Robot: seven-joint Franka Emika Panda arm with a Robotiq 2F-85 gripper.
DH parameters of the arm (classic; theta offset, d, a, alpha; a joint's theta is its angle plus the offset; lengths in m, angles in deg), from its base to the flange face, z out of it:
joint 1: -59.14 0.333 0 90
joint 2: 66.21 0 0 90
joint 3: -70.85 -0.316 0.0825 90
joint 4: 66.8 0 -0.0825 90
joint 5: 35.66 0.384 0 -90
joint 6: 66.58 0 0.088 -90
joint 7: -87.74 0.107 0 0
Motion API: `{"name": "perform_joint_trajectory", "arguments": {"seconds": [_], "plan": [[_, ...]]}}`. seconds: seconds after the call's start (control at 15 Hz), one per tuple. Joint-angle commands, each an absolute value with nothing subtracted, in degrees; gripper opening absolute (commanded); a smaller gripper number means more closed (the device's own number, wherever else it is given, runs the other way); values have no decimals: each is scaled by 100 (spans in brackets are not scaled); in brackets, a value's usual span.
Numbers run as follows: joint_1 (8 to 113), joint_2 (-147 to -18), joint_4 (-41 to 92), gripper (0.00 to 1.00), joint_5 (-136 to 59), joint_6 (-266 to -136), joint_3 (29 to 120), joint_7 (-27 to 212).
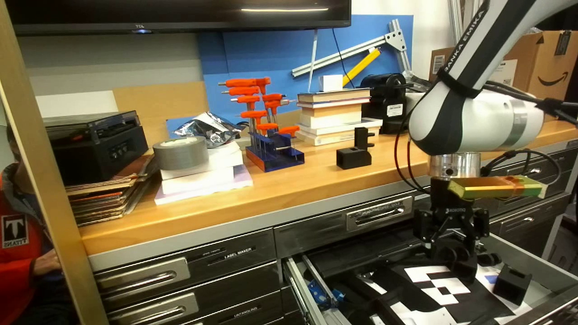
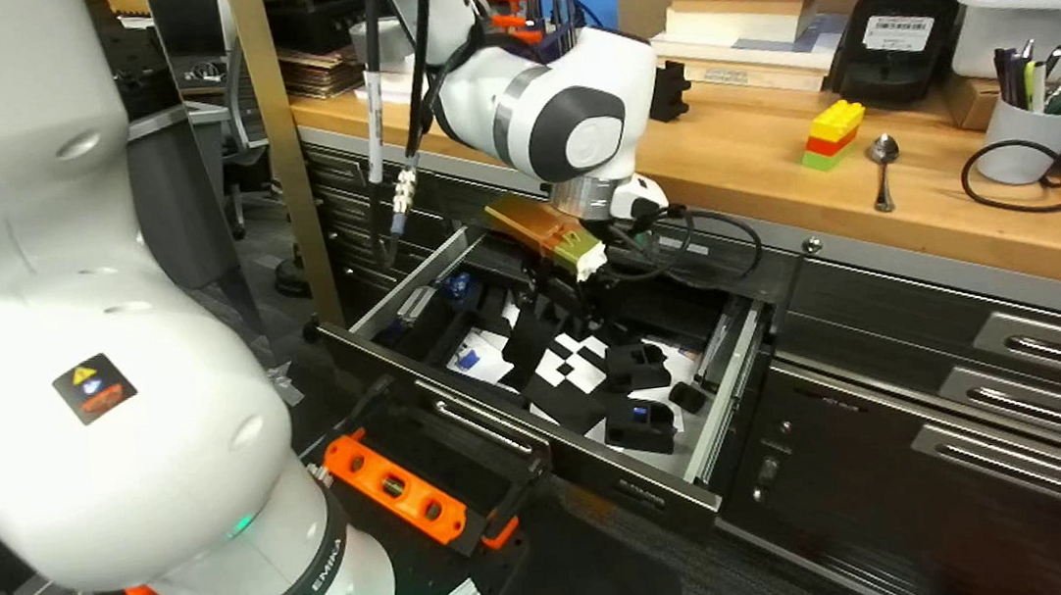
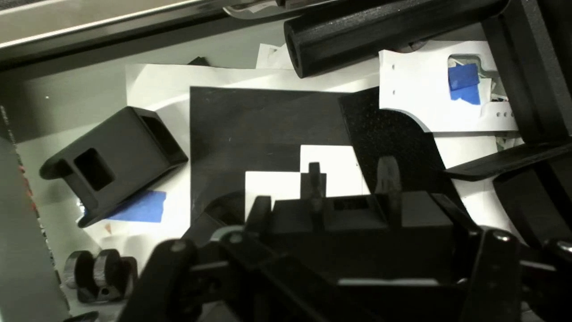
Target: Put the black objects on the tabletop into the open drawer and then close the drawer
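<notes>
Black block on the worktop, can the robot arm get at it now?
Probably not yet: the pincer hangs low over the open drawer and may be holding a black piece, though nothing visibly covers the block.

Long light-brown wooden tabletop [image 1: 289, 183]: smooth, faint sheen. Wide shallow grey metal drawer [image 2: 598, 466]: smooth, dull sheen. Black blocky plastic piece [image 3: 127, 147]: matt. Crinkled silver foil bag [image 1: 210, 128]: glossy. White rounded arm shell [image 1: 429, 117]: smooth, plastic-looking. Brown cardboard box [image 1: 544, 65]: matt.
</notes>
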State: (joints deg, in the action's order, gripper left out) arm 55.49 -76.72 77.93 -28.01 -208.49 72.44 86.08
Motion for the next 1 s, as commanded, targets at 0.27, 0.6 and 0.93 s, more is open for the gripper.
{"name": "perform_joint_trajectory", "arguments": {"seconds": [0.27, 0.6, 0.93], "plan": [[5447, -8528, 7523, 64, -2216, -21433, 6996, 8194], [5274, -8819, 7463, 64, -1979, -21646, 6834, 8040], [5141, -8832, 7449, 100, -1814, -21686, 6754, 8002]]}}
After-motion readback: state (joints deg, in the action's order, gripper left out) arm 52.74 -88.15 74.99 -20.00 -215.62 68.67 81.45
